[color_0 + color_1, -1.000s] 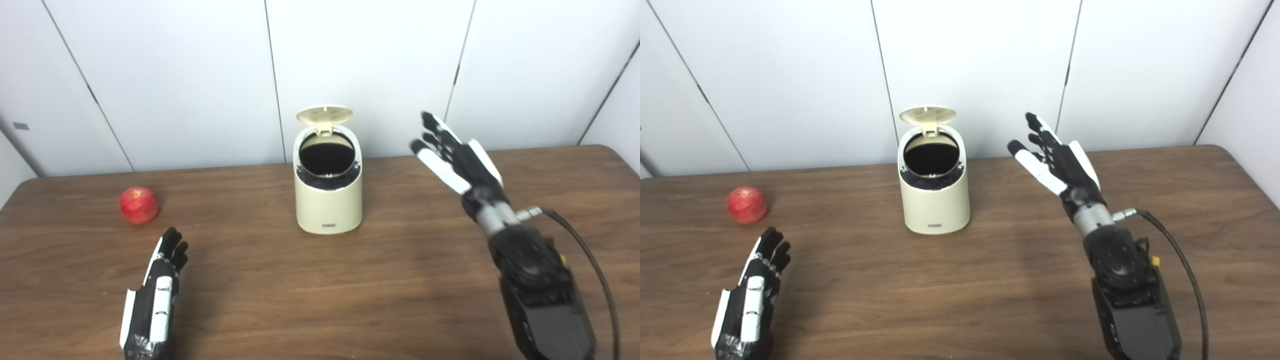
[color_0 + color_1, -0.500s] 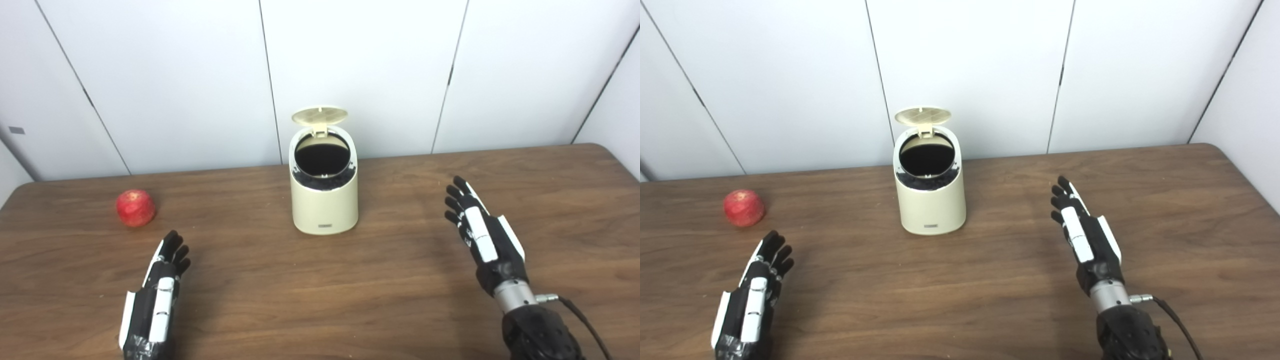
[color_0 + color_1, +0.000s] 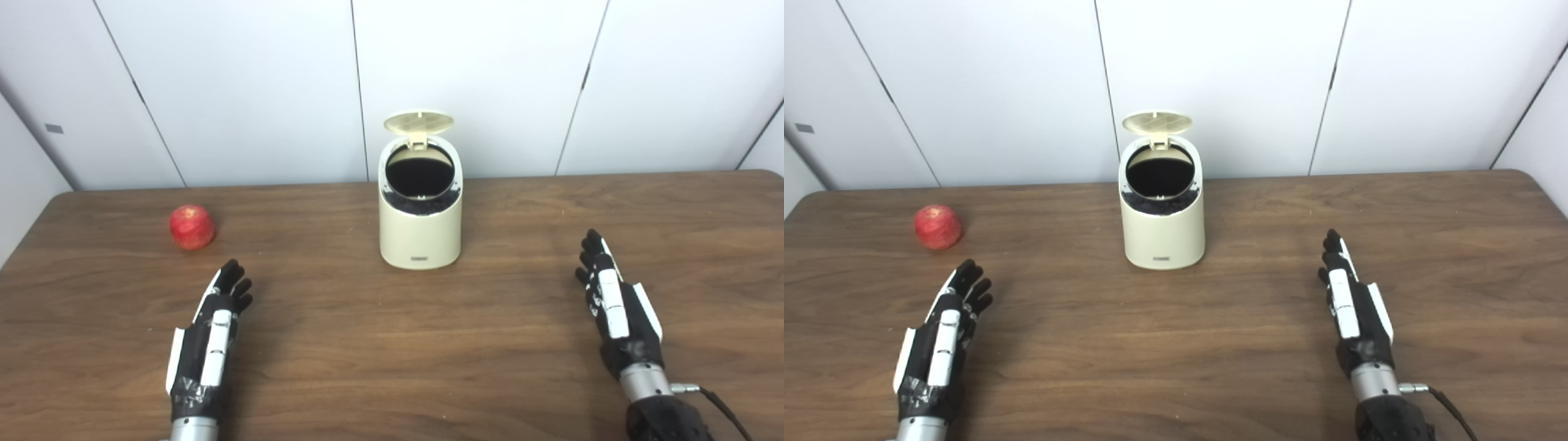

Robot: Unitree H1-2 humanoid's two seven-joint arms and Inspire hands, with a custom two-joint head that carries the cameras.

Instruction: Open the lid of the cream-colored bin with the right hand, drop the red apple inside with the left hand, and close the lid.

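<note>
Bin (image 3: 420, 229) lid (image 3: 419, 121) up, apple (image 3: 192, 226) left of it, both hands (image 3: 211, 331) (image 3: 618, 309) empty, fingers extended.

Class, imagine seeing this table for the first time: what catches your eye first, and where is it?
The cream-colored bin stands mid-table, its lid flipped up over a dark opening. The red apple lies far to its left. Nearer the camera, the left hand and right hand both hover open above the wooden table, holding nothing.
</note>
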